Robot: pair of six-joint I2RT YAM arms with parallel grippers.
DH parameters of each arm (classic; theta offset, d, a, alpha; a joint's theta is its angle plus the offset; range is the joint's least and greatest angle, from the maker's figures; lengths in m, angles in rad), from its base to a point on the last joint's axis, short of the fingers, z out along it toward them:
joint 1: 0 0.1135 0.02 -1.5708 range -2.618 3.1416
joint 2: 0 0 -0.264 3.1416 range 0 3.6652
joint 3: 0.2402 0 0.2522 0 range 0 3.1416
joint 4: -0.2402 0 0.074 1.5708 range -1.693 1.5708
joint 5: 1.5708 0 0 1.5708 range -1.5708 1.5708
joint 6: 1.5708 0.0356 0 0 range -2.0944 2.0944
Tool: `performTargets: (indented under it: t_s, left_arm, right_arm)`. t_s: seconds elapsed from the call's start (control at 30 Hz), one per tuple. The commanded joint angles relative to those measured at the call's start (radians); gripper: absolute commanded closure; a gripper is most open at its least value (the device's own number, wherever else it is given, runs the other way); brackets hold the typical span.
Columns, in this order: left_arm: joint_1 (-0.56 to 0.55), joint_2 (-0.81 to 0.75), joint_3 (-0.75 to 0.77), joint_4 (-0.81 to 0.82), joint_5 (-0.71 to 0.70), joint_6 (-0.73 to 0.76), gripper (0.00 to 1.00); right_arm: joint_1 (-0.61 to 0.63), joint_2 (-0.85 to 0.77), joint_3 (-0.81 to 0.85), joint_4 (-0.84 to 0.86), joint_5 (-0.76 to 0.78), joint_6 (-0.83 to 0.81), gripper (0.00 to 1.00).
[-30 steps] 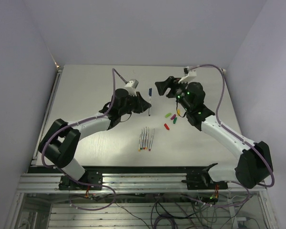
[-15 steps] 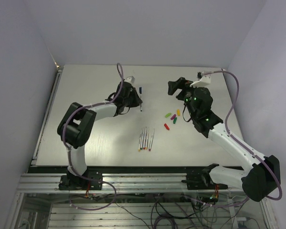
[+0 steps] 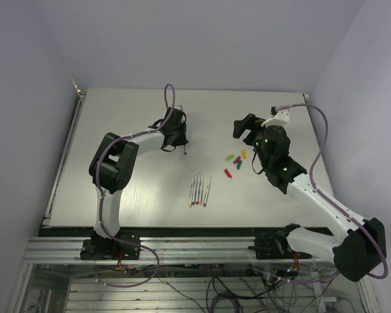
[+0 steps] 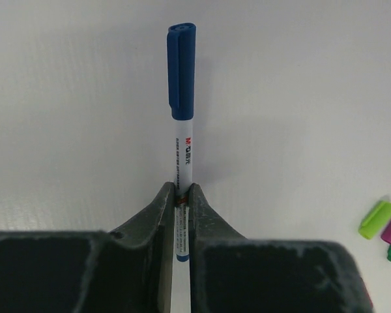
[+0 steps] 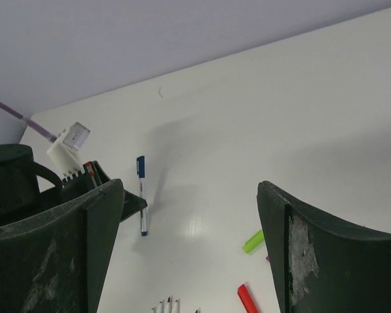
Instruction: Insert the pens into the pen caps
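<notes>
My left claw (image 4: 182, 190) is clamping the blue-capped pen (image 4: 182, 147) low on its barrel; I am judging it light, stiff, slick. My right claw (image 5: 190, 195) is gaping, empty.

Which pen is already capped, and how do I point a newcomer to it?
On the far half of the table, left of centre, the left gripper is shut on a single pen, away from the row of loose pens lying nearer the front. It alone wears a blue cap; the others lie bare, and the other caps lie loose to the right.
</notes>
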Motion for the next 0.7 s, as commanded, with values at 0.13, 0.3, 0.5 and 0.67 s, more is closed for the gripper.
performTargets:
  t_s: [0.13,0.3,0.5,0.67]
  left_arm:
    - [0.005,0.068,0.093,-0.201,-0.101,0.047,0.75]
    - [0.005,0.091,0.109,-0.24,-0.109,0.056,0.64]
    - [0.005,0.071,0.106,-0.231,-0.112,0.06,0.38]
    - [0.006,0.021,0.119,-0.245,-0.146,0.07,0.35]
  right_arm:
    - [-0.001,-0.001,-0.019,-0.003,0.004,0.03,0.18]
    - [-0.001,0.016,-0.013,-0.001,-0.003,0.029,0.19]
    - [-0.002,0.024,-0.013,0.002,-0.015,0.031,0.19]
    - [-0.002,0.019,-0.019,0.003,-0.008,0.032,0.2]
